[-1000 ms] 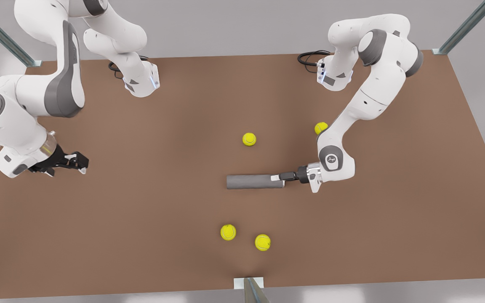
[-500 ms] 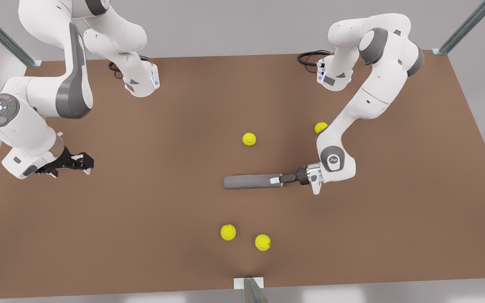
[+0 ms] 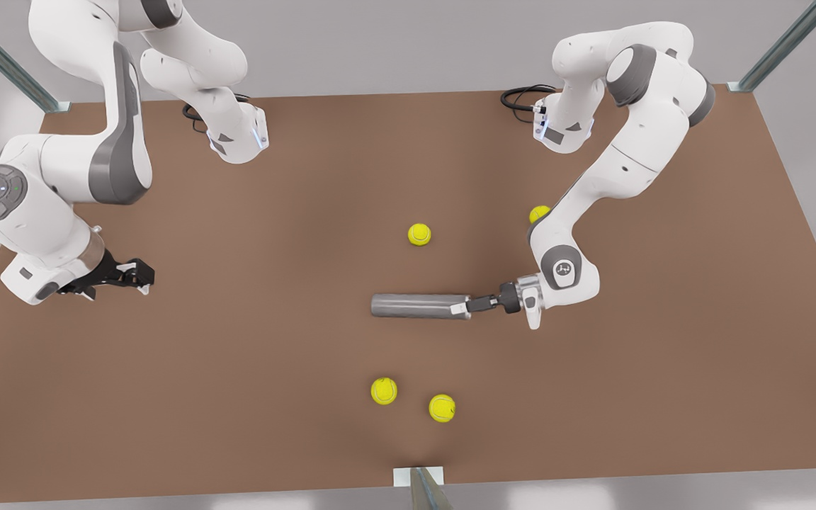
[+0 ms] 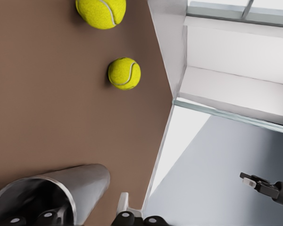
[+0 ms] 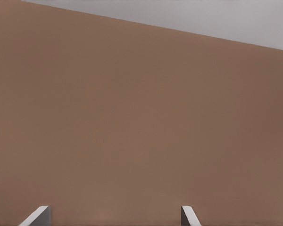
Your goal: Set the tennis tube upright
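Grey tennis tube, apparently flat mid-table

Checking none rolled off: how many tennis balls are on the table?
4: one mid-table, one partly behind the arm holding the tube, two near the front edge. Others may be hidden.

Wide bare desk lies on the front view's left of the tennis tube. Two balls obstruct its near side; one ball stands beyond its far side, another beside the arm.
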### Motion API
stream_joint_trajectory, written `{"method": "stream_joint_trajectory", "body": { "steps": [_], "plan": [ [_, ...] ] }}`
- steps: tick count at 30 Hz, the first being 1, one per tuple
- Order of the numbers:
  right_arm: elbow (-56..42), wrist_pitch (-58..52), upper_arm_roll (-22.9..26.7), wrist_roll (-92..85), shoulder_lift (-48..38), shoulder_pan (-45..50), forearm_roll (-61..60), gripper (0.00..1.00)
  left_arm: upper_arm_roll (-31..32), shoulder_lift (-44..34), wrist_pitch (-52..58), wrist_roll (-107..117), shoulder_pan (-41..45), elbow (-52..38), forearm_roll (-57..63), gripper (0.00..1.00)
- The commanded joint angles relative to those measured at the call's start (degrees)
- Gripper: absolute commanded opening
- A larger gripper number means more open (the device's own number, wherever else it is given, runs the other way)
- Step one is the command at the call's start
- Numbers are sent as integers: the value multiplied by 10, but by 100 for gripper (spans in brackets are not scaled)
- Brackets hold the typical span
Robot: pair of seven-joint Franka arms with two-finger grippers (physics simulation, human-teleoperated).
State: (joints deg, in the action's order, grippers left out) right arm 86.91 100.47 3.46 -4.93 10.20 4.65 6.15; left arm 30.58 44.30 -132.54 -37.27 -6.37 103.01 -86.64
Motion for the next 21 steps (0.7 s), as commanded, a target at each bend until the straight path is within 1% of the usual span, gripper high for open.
{"method": "stream_joint_trajectory", "body": {
  "steps": [1, 3, 9, 21],
  "plan": [
    [0, -1, 0, 0, 0, 0, 0, 100, 0, 0, 0, 0, -3, 0, 0, 26],
    [-1, 0, 1, 0, 1, 0, 0, 100, 0, 0, -2, 0, -3, 0, 0, 21],
    [-1, 3, 1, 1, 2, 1, 0, 100, 6, 1, -21, -1, 6, -1, -21, 21],
    [0, -1, 0, 1, 3, 4, 0, 100, 6, -3, -12, 21, -7, 0, -21, 21]
  ]
}}
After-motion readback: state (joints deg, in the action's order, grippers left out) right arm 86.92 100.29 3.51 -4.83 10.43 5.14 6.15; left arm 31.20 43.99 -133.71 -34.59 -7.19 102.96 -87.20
